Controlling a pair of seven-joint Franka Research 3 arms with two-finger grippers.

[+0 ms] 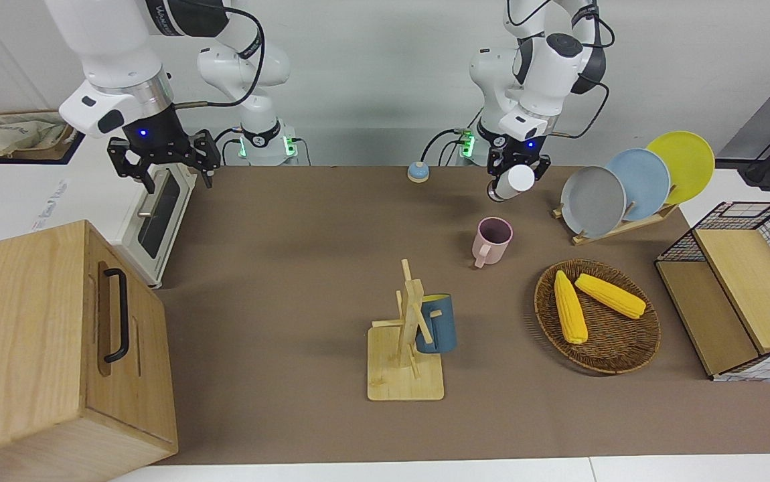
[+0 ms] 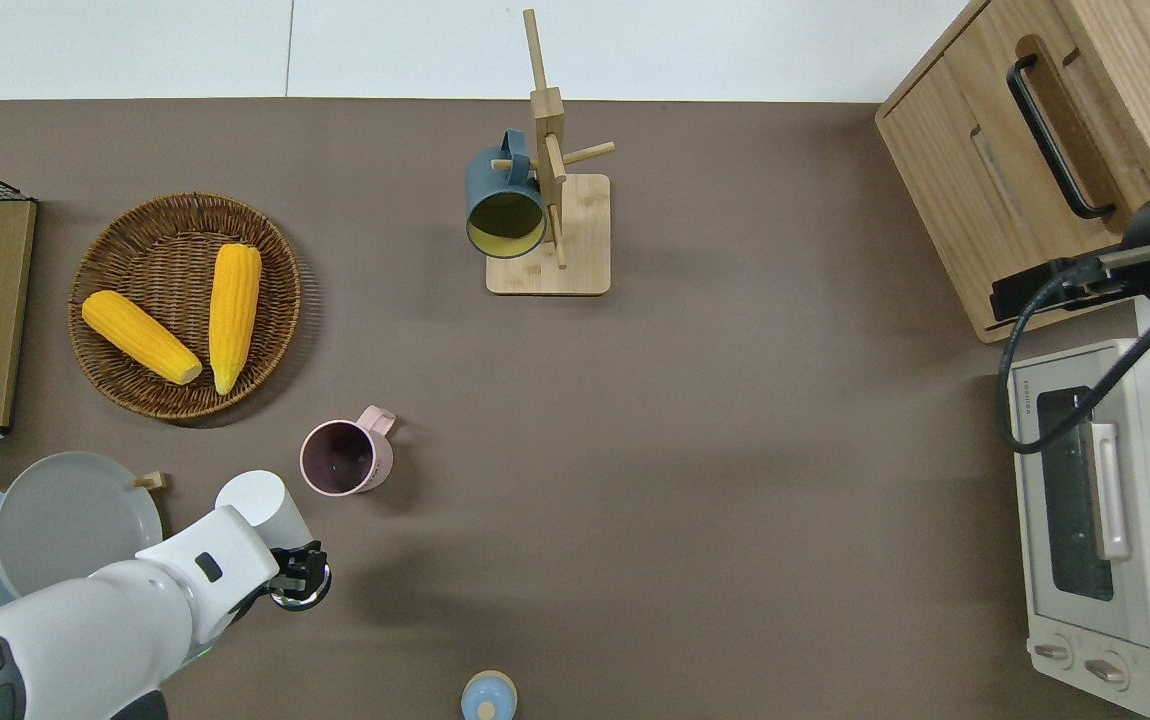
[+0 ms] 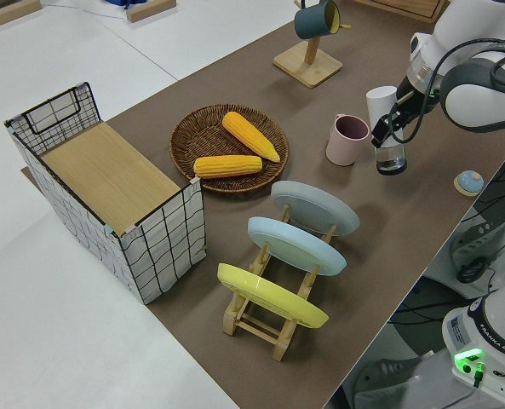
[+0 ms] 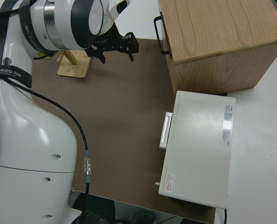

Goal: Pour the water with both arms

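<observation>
- Over the table (image 1: 304, 221), beside the pink mug (image 1: 492, 241), the left pincer (image 1: 515, 175) clamps a white bottle (image 1: 513, 182), tilted.
- Smooth, rigid, probably slippery; a mid-body grip looks safest.
- Right pincer (image 1: 163, 159) spread wide, empty, near the toaster oven (image 1: 157, 221).

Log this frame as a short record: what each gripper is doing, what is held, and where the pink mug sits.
left gripper: shut on bottle, raised over the table
bottle: white cap, clear base, tilted
pink mug: upright on the table, looks empty, not held
bottle vs mug: apart; bottle not yet over the mug
right gripper: open, holding nothing
blue mug: hanging on the wooden rack
</observation>
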